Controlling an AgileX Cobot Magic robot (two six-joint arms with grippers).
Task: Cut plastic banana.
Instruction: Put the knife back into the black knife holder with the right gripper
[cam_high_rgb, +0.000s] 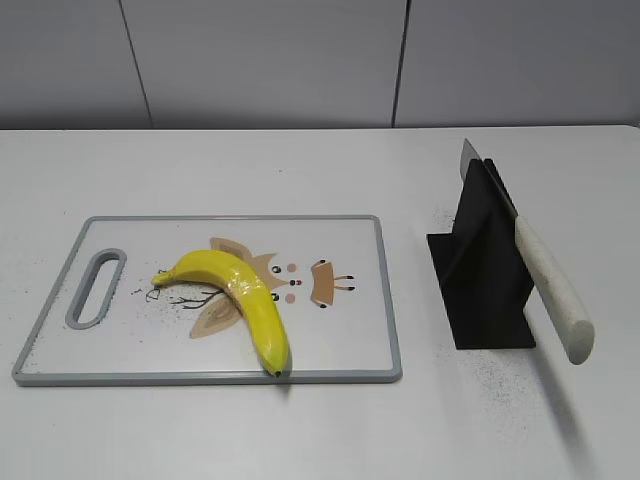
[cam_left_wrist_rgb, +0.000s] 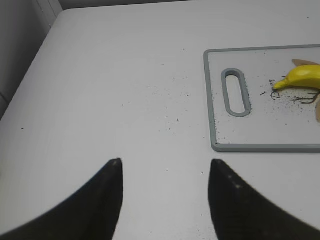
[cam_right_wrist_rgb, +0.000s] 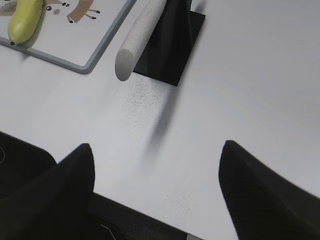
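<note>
Plastic banana (cam_high_rgb: 243, 301) lies whole on the cutting board (cam_high_rgb: 350, 340), dark tip at near edge. Knife (cam_high_rgb: 545, 285) rests in black stand (cam_high_rgb: 485, 280) (blade mostly hidden). Left end effector (cam_left_wrist_rgb: 165, 200) and right end effector (cam_right_wrist_rgb: 157, 195) spread wide, empty, over tabletop (cam_high_rgb: 300, 430).

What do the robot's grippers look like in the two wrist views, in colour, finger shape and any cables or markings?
Only the fingers show. The left gripper has two black, matte fingers, broad at the base and curving to narrow pointed tips, faintly speckled. The right gripper has the same black, tapering fingers, seen larger. No markings show. A thin pale cable or line lies on the dark surface at that view's bottom left. The arms themselves are out of view.
</note>
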